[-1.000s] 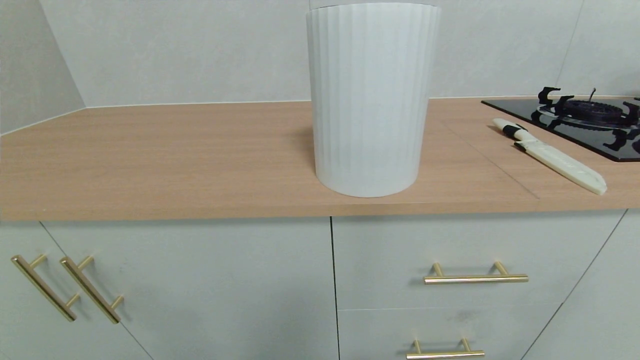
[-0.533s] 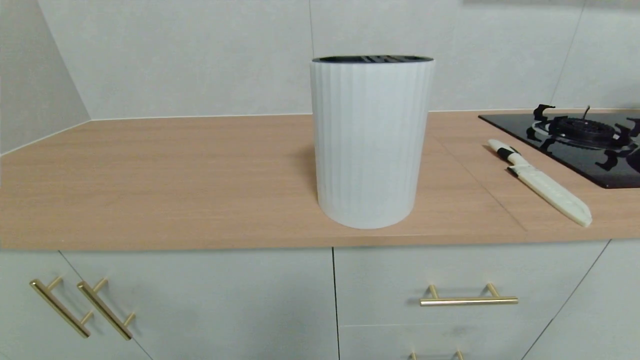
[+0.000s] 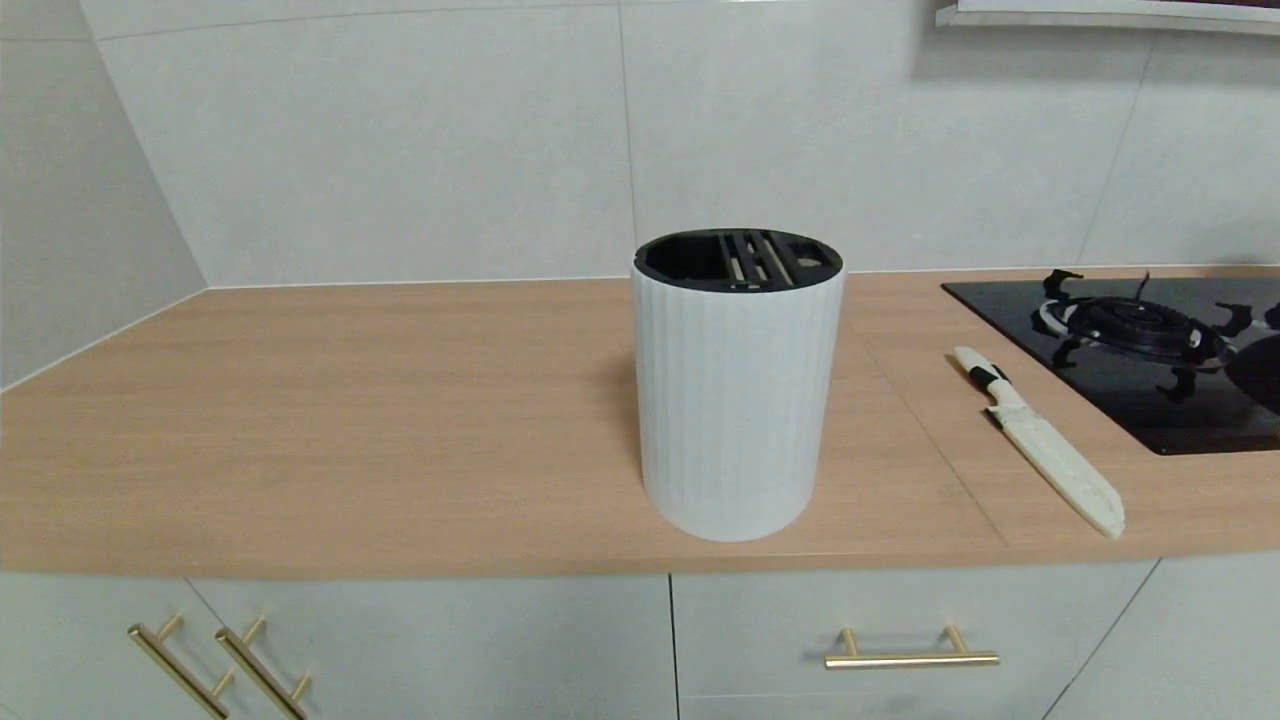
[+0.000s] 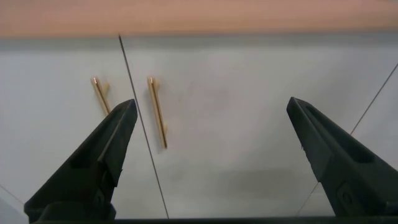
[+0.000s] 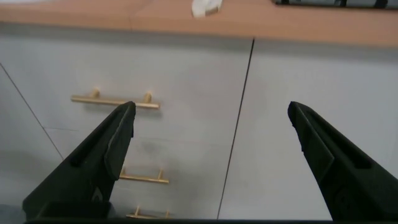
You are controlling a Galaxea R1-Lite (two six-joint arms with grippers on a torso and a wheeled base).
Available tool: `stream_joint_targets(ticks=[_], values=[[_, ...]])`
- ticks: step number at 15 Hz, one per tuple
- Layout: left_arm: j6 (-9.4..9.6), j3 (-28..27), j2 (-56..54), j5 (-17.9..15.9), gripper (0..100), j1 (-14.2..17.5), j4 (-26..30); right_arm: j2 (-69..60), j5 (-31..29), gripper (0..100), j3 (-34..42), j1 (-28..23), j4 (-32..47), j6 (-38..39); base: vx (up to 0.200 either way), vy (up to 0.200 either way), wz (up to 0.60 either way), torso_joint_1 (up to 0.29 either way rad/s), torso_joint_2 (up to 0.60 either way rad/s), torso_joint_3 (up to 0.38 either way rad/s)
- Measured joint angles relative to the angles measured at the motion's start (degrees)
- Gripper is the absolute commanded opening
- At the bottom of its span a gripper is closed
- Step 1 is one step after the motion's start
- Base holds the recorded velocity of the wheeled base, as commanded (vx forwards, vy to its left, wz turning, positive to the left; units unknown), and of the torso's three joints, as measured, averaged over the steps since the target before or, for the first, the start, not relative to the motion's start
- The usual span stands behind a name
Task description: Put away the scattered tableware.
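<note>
Closest in, both arms sit low, in front of the cabinet fronts under the counter. The left gripper (image 4: 210, 109) has its jaws spread wide with nothing between them, facing a pair of cabinet doors (image 4: 236, 124) with two upright brass handles (image 4: 158, 112) either side of the door seam. The right gripper (image 5: 210, 111) is the same deal: jaws wide apart, nothing held, facing the drawer fronts. A horizontal brass drawer handle (image 5: 115, 101) sits behind its dark finger (image 5: 99, 162), with more handles below that.

Next up is the wooden counter (image 3: 350, 420). Near its front edge stands the holder (image 3: 737, 400), a white ribbed cylinder, upright, with a black slotted insert on top. The slots look unoccupied from the head view.

The knife (image 3: 1040, 440) lies flat on the counter to the robot's right of the holder, well apart from it and just beside the hob. It has a cream blade and a pale handle with a black band. The blade tip points toward the counter's front edge and the handle toward the back. The right wrist view catches that pale tip near the counter edge.

Further back on the right is the black glass hob (image 3: 1130, 400) with its burner grate. Behind everything is a light grey tiled wall (image 3: 400, 140).
</note>
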Motion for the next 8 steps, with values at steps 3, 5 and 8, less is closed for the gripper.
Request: stream_joint_targets(ticks=[3, 5, 8], values=[[0.0, 0.0, 0.0, 0.0, 100, 0.0, 0.0, 0.0, 0.0, 100, 0.0, 0.0, 0.0, 0.0, 0.0, 0.0, 0.0, 0.203, -0.49, -0.277], [0.0, 0.0, 0.0, 0.0, 100, 0.0, 0.0, 0.0, 0.0, 100, 0.0, 0.0, 0.0, 0.0, 0.0, 0.0, 0.0, 0.217, -0.5, -0.286], [0.0, 0.0, 0.0, 0.0, 100, 0.0, 0.0, 0.0, 0.0, 100, 0.0, 0.0, 0.0, 0.0, 0.0, 0.0, 0.0, 0.235, -0.52, -0.287]])
